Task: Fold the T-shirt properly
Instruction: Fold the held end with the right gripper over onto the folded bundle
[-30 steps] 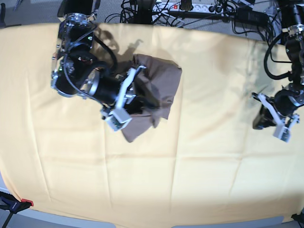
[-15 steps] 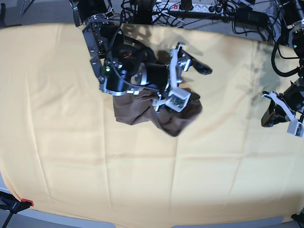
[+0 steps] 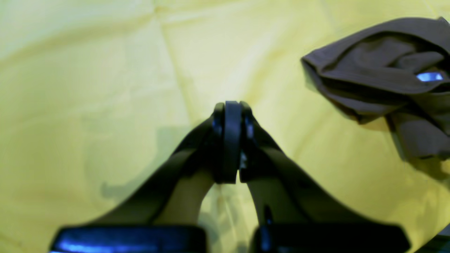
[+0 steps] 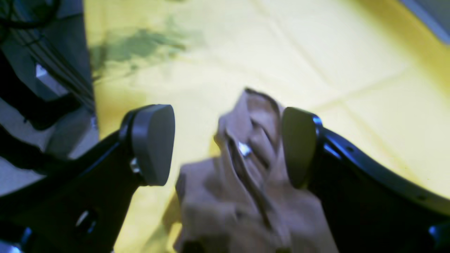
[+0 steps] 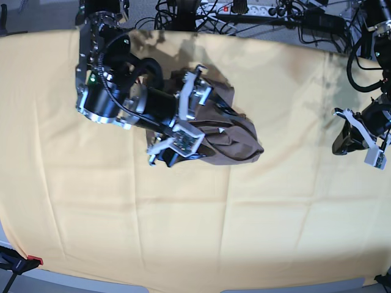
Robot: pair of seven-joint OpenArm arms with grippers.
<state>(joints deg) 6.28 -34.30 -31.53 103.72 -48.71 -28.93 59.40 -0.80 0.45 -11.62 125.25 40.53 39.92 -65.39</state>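
The T-shirt (image 5: 229, 131) lies crumpled in the upper middle of the base view, on the yellow cloth (image 5: 195, 232). The right gripper (image 4: 228, 144) hangs over it with jaws spread wide, gripping nothing. The left gripper (image 3: 232, 140), at the right edge of the base view, is closed and empty, well apart from the shirt.

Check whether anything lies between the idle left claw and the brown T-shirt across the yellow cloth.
Nothing visible does. The shut left claw hovers over bare yellow cloth, and that open stretch runs straight to the crumpled taupe-brown T-shirt. Only the open right claw is at the shirt, straddling it from the far side.
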